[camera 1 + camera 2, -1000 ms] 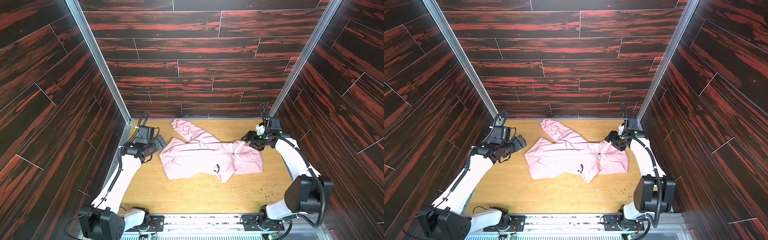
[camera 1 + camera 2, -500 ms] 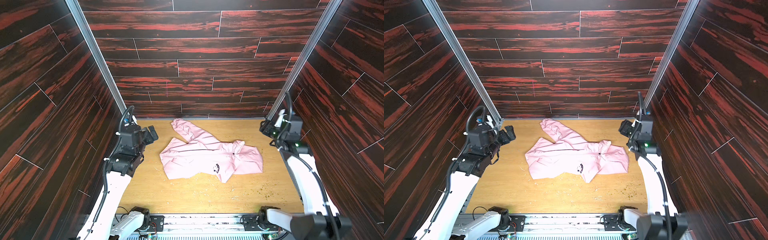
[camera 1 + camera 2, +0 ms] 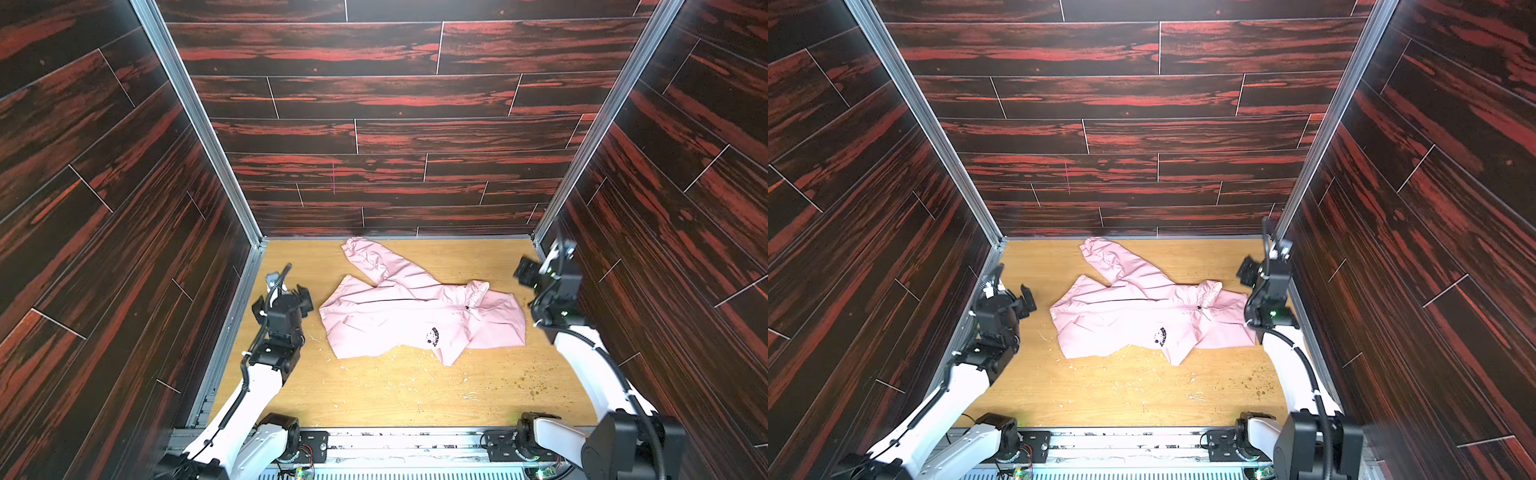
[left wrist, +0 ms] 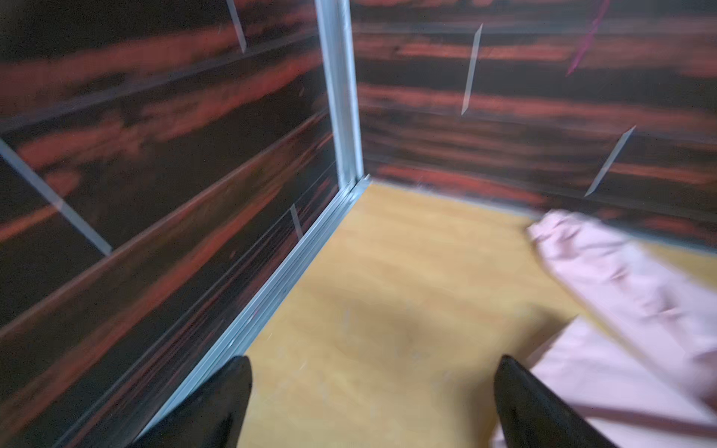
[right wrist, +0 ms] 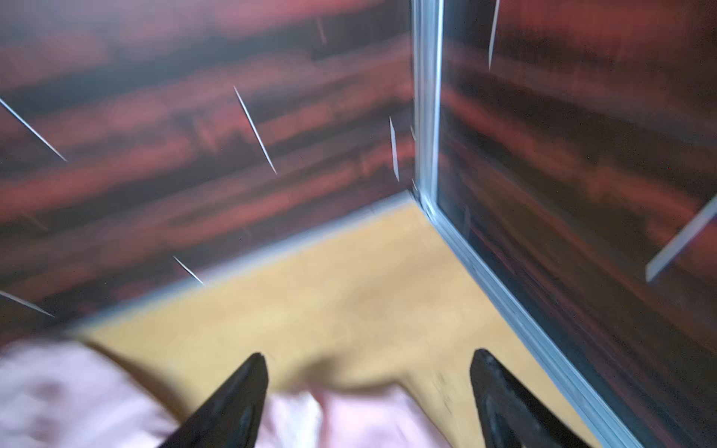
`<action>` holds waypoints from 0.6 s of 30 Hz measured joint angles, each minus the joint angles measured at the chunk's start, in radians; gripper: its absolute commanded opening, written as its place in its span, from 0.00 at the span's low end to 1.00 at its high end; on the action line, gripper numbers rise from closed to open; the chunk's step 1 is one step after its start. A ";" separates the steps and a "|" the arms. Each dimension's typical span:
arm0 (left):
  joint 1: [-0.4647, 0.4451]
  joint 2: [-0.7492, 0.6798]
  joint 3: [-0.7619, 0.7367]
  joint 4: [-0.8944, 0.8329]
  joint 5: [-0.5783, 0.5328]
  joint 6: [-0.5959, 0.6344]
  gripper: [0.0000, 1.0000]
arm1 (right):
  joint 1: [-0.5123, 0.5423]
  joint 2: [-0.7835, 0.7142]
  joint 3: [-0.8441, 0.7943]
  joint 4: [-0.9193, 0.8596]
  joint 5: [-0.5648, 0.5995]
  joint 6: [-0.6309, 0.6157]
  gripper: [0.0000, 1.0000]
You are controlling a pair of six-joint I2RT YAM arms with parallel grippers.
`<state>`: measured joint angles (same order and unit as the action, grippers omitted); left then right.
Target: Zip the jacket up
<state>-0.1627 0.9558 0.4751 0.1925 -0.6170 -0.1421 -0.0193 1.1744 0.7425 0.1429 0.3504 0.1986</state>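
Observation:
The light pink jacket lies flat on the wooden table, collar to the right, one sleeve stretched toward the back wall. Its dark-and-white logo faces up, and the dark zipper pull sits by the collar. My left gripper hovers open left of the hem, clear of the cloth. My right gripper is raised open by the right wall, past the collar end. The blurred wrist views show both pairs of jaws wide apart and empty, with the pink jacket at the edges.
Dark red wood-pattern walls enclose the table on three sides, with aluminium corner posts. Small crumbs speckle the table in front of the jacket. The arm bases stand on the front rail.
The right gripper has left the jacket's collar end, risen toward the right wall and opened wider. The left gripper has drawn back from the hem. The jacket lies as before.

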 measured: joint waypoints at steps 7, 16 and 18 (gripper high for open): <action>0.008 0.148 -0.150 0.165 -0.060 -0.007 1.00 | -0.005 0.005 -0.286 0.178 0.028 -0.062 0.84; 0.080 0.473 -0.165 0.618 0.077 0.030 1.00 | -0.009 0.204 -0.383 0.632 -0.076 -0.092 0.83; 0.102 0.570 -0.190 0.770 0.100 0.031 1.00 | -0.015 0.273 -0.430 0.771 -0.105 -0.103 0.83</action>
<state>-0.0608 1.5253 0.2852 0.9627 -0.5175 -0.1112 -0.0345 1.4471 0.3126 0.9138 0.2451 0.0956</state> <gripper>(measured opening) 0.997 0.831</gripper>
